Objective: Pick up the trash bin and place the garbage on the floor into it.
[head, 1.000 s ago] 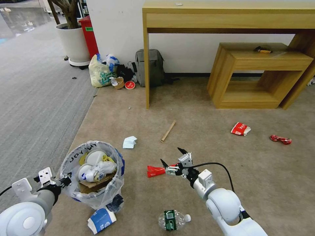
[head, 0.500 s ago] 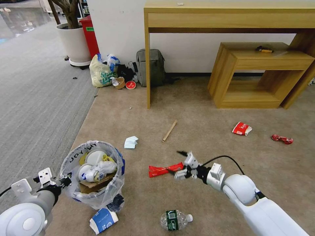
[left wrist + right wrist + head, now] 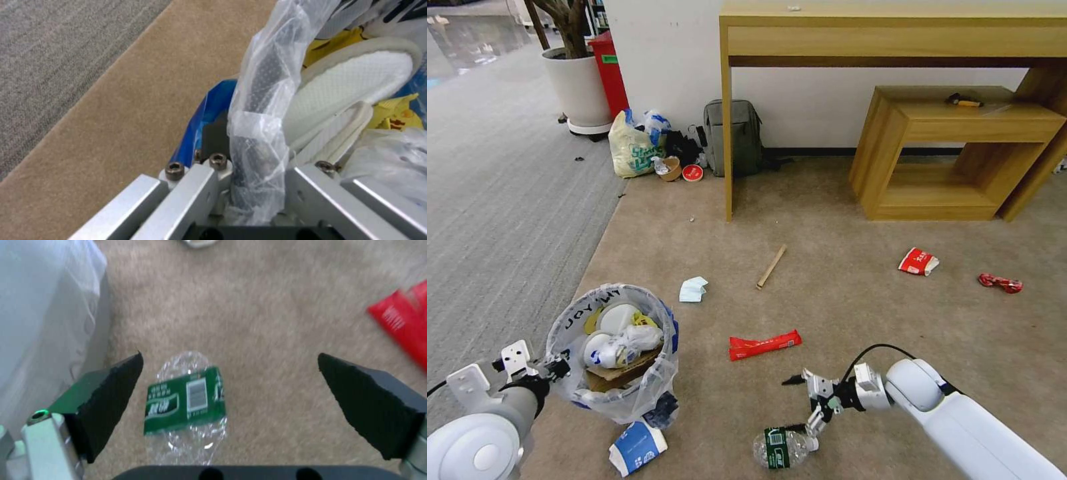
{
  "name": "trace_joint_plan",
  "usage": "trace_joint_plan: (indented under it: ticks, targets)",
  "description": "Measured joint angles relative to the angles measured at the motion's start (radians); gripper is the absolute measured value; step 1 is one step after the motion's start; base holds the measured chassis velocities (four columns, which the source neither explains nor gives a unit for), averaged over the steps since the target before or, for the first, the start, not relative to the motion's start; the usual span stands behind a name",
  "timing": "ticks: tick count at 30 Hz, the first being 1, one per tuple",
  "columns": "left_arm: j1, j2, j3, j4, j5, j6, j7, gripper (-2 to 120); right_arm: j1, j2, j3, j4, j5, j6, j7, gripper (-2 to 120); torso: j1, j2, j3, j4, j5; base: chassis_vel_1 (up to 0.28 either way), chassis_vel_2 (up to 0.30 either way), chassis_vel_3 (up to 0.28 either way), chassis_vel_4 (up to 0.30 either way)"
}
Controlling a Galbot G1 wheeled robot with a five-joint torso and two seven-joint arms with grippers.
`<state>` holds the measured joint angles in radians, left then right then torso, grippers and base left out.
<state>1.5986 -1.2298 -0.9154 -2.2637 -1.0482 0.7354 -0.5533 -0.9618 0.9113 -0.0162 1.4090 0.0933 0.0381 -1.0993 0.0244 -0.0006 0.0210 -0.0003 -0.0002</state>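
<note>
The trash bin, lined with a clear printed bag, hangs just above the beige floor at my lower left. My left gripper is shut on its rim. White slippers and cardboard lie inside it. My right gripper is open, hovering just above the green-label bottle. In the right wrist view the bottle lies between and below the spread fingers. More garbage lies on the floor: a red wrapper, a tissue, a stick, a red-white carton, another red wrapper and a blue-white cup.
A wooden desk and a low wooden shelf stand against the back wall. A grey backpack, a yellowish tied bag, a red box and a potted plant sit at the back left. Grey ribbed carpet runs along the left.
My right gripper has left the long red wrapper, which now lies flat on the carpet, and has swung back toward me over the bottle. The left gripper still holds the bin.
</note>
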Motion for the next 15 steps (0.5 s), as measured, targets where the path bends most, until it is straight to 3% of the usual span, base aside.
trace_joint_plan:
  ticks: [15]
  targets:
    - [-0.003, 0.011, 0.001, -0.003, -0.004, 0.000, -0.008, 0, 0.069, 0.096, -0.074, -0.220, -0.087, 0.005, 0.046, 100, 0.000, 0.000, 0.000, 0.0000, 0.0000, 0.000, 0.000, 0.000, 0.000]
